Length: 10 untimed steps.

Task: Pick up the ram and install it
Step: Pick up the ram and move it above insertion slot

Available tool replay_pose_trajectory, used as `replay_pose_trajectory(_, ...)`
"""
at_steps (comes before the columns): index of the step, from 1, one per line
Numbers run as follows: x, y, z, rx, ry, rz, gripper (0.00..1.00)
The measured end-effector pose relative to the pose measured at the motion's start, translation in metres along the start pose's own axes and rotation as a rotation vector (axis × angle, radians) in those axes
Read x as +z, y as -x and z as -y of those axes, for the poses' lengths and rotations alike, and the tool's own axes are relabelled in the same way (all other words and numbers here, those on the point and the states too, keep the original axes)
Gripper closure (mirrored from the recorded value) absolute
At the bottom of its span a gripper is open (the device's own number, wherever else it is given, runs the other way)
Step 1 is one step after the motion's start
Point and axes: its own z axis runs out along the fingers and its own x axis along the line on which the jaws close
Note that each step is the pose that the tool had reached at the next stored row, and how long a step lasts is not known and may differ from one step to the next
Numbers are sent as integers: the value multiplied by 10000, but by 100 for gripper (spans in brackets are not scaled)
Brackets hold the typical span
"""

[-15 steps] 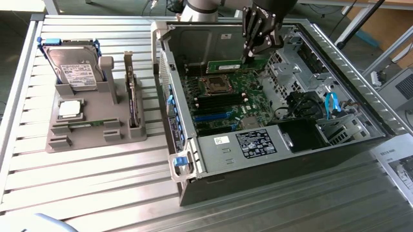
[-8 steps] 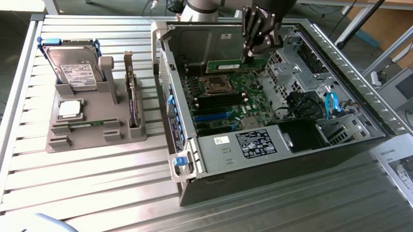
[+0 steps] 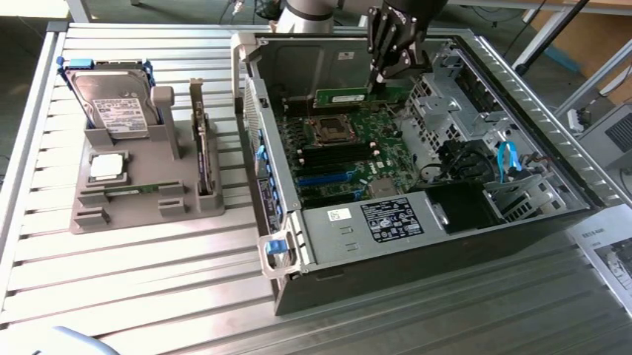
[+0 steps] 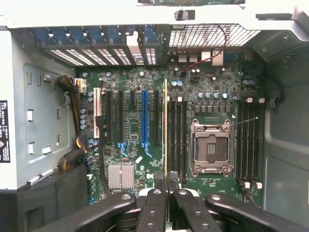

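Pickup is done and seating remains: the jaws are closed narrowly on the ram (image 3: 345, 97), held edge-down above the motherboard (image 4: 133, 145) near its memory slots (image 4: 177, 140) inside the open computer case (image 3: 395, 288).

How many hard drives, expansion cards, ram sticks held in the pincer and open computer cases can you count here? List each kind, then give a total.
hard drive: 1
expansion card: 1
ram stick gripped in the pincer: 1
open computer case: 1
Total: 4

Green ram (image 3: 343, 97), black slot (image 4: 144, 116)
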Motion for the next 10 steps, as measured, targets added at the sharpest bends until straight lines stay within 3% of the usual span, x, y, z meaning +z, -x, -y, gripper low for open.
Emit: replay_pose_trajectory(10,12,68,1,0,-1,1,88)
